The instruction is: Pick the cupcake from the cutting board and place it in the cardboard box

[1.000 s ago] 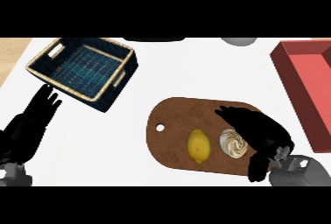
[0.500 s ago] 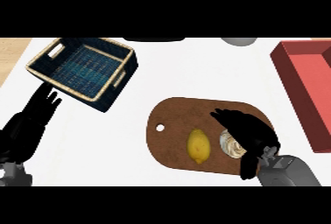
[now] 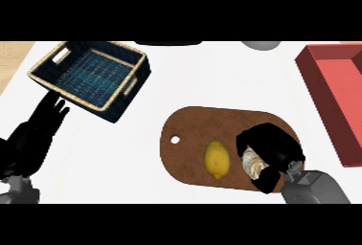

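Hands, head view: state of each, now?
Left hand: open, fingers straight, holding nothing.
Right hand: fingers curled round the cupcake on the cutting board.

basket (image 3: 96,72): blue, woven, tan rim, far left corner of the worktop (image 3: 212,81)
lemon (image 3: 217,160): yellow, near the front edge

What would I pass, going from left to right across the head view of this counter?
First the left robot hand → blue basket → lemon → cupcake, with the right robot hand curled round it → red box.
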Action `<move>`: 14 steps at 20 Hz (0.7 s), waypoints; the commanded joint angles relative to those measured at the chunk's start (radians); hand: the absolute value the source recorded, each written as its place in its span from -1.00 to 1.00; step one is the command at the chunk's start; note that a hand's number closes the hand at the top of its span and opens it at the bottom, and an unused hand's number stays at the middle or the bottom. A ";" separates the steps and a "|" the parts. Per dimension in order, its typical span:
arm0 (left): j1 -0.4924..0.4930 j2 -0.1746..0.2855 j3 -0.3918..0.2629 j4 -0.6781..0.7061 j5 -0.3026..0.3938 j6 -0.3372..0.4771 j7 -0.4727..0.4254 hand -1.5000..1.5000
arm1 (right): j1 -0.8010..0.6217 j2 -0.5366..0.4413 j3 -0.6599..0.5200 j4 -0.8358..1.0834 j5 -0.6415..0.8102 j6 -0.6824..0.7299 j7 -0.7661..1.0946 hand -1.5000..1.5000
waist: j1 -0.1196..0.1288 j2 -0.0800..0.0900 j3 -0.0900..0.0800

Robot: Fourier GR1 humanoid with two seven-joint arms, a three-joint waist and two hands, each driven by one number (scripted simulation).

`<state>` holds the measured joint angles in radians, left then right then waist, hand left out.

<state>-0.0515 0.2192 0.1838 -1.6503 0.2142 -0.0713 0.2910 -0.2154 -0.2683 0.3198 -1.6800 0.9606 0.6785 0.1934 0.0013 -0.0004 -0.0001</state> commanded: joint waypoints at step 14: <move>-0.018 -0.001 -0.026 -0.019 0.000 -0.029 0.012 0.00 | -0.544 0.091 -0.510 0.733 0.127 -0.394 0.495 1.00 | 0.067 0.021 0.002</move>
<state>-0.0698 0.2236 0.1717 -1.6548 0.2229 -0.1050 0.2904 -0.6125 -0.1674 -0.1338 -1.1271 1.0393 0.3927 0.6181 0.0532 0.0209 0.0012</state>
